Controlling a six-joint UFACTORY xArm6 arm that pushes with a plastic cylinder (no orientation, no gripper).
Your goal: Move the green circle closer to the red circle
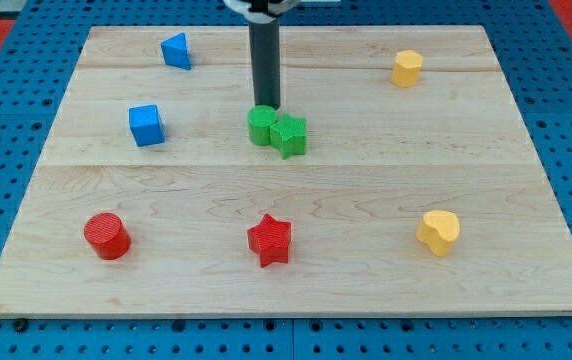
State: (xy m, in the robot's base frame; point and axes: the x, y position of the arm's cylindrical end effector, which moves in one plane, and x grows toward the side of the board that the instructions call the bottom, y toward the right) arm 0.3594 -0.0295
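Observation:
The green circle (261, 126) sits near the middle of the wooden board, touching a green star (290, 135) on its right. The red circle (107, 236) lies at the view's bottom left, far from the green circle. My tip (267, 107) stands right at the top edge of the green circle, on its far side, touching or nearly touching it.
A red star (270, 240) lies at the bottom middle. A blue cube (146, 124) and a blue triangle (176, 50) are at the left. A yellow hexagon (406, 68) is at the top right, a yellow heart (438, 232) at the bottom right. The board (526, 180) rests on a blue pegboard.

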